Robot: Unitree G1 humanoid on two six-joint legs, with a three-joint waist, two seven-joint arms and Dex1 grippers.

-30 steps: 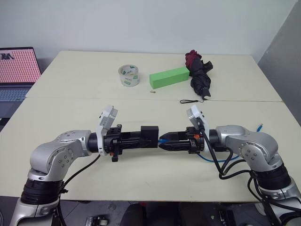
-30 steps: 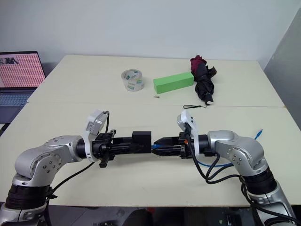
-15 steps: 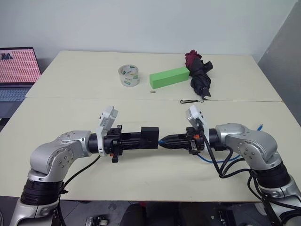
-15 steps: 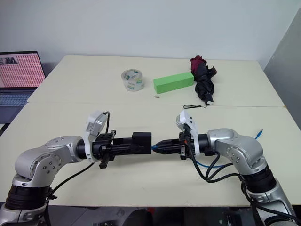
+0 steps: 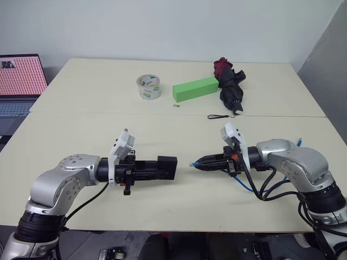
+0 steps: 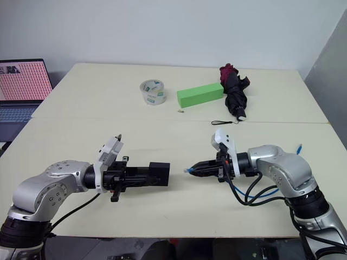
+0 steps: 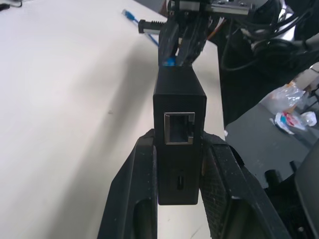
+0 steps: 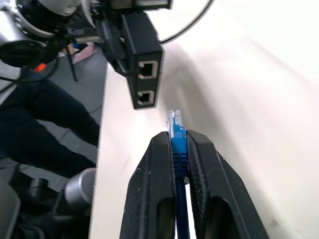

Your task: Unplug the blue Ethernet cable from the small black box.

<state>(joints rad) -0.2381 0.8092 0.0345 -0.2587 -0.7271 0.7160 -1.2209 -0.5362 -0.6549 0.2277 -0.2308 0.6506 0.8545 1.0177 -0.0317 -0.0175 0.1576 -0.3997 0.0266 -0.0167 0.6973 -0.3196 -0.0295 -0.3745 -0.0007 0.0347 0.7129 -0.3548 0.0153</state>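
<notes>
While both arms hang just above the pale cream tabletop point(image 5: 81, 103), the cable and the box are clearly two separate things with open space between them. The left gripper point(image 5: 160, 168) is clamped on the small flat matte black rectangular box point(image 5: 167, 167), squeezing its long sides between the two black fingers point(image 7: 137, 199), and the left wrist view shows an empty socket on the end of the box facing the camera. The right gripper point(image 5: 196, 162) is pinched tight on the thin bright blue Ethernet cable point(image 8: 177, 137) just behind its clear plug, so the plug tip pokes out past the fingertips and points at the box without touching it. From the right wrist view you can see two empty ports stacked on the near end of the box. Behind the right gripper, the rest of the blue cord loops down by the right arm, mixed up with thicker black robot cables point(image 5: 271, 187), and its far plug point(image 5: 299, 144) shows beside the arm. Further back on the table sit a roll of clear packing tape point(image 5: 148, 86), a bright green rectangular block point(image 5: 195, 89) and a folded black and maroon umbrella point(image 5: 230, 89), all well away from the grippers. An open laptop point(image 5: 19, 81) with a pinkish screen sits off the robot's left side of the table.
</notes>
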